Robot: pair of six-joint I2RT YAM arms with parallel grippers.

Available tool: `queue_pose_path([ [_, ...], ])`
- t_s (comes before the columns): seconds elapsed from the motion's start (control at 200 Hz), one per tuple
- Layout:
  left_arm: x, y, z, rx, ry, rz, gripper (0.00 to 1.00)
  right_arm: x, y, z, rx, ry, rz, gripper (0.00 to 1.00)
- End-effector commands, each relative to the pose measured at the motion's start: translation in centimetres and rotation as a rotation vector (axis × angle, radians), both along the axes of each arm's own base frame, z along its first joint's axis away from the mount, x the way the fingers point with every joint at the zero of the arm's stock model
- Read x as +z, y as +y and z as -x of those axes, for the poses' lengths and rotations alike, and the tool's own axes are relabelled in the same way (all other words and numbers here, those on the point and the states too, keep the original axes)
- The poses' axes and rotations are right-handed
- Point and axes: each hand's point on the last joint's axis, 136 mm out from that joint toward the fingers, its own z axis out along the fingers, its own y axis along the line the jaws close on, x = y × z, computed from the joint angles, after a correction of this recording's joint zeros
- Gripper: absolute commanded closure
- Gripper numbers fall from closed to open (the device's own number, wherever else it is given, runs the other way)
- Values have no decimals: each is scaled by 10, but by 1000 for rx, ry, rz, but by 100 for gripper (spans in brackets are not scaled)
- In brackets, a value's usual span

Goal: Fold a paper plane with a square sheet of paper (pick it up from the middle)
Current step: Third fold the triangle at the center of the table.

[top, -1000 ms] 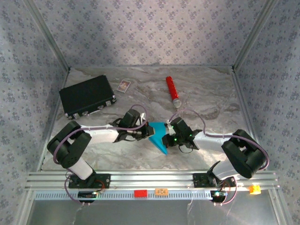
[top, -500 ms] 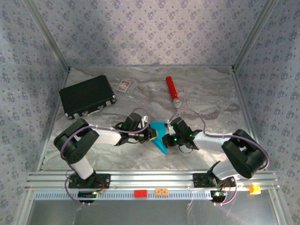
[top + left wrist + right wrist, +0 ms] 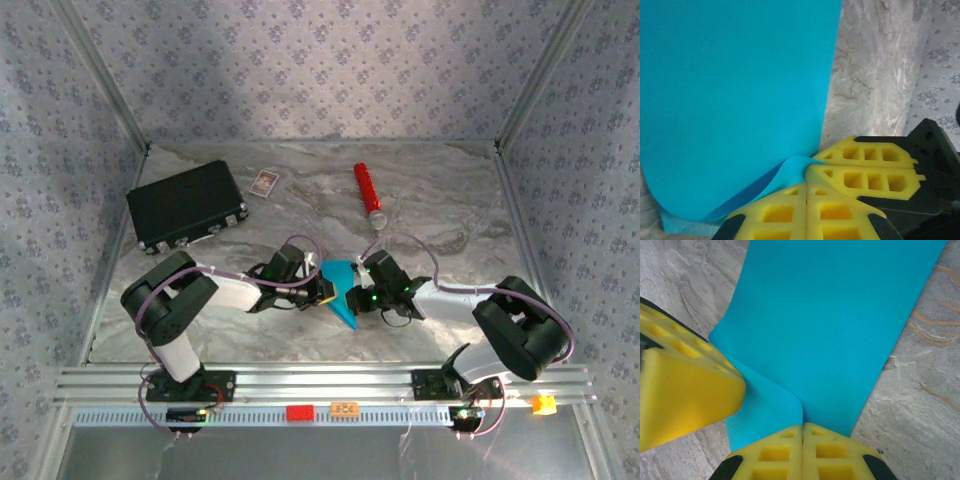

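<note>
The square sheet of paper point(image 3: 341, 282) is bright cyan and folded over, with a point toward the near edge, and stands between both grippers at mid-table. My right gripper point(image 3: 357, 293) is shut on it; in the right wrist view the sheet point(image 3: 830, 320) runs its fold into the seam of that gripper point(image 3: 803, 426). My left gripper point(image 3: 322, 288) is shut, and its tips point(image 3: 806, 184) touch a curled flap of the sheet point(image 3: 735, 95). The right gripper's fingers point(image 3: 860, 180) lie right beside the left tips. One of the left gripper's fingers point(image 3: 685, 400) rests over the flap.
A black rectangular case point(image 3: 187, 205) lies at the back left. A small white card point(image 3: 264, 182) and a red cylinder point(image 3: 368, 194) lie toward the back. Patterned walls close in three sides, and an aluminium rail point(image 3: 320, 380) runs along the near edge.
My left arm has swung right, pushing its shut gripper in against the sheet's left side. The right gripper and the sheet have stayed in place.
</note>
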Motion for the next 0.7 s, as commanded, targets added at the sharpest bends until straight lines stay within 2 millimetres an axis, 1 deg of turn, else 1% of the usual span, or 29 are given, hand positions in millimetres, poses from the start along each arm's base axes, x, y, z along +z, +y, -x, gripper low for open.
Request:
queue_pose_path([
  [0.0, -14, 5, 6, -10, 23, -47, 100, -10, -8, 3, -25, 20, 32, 100],
  [0.24, -31, 12, 8, -7, 38, -106, 100, -9, -7, 3, -21, 18, 29, 100],
  [0.465, -36, 12, 7, -15, 42, -120, 100, -2, -2, 2, -9, 18, 6, 99],
  [0.52, -36, 13, 8, -17, 40, -128, 100, 1, -2, 2, -12, 19, 5, 97],
  [0.57, -37, 14, 8, -18, 40, -134, 100, 7, -1, 0, -18, 15, 2, 92],
  [0.695, -37, 15, 8, -20, 38, -142, 100, 22, -7, -4, -50, 5, 1, 76],
])
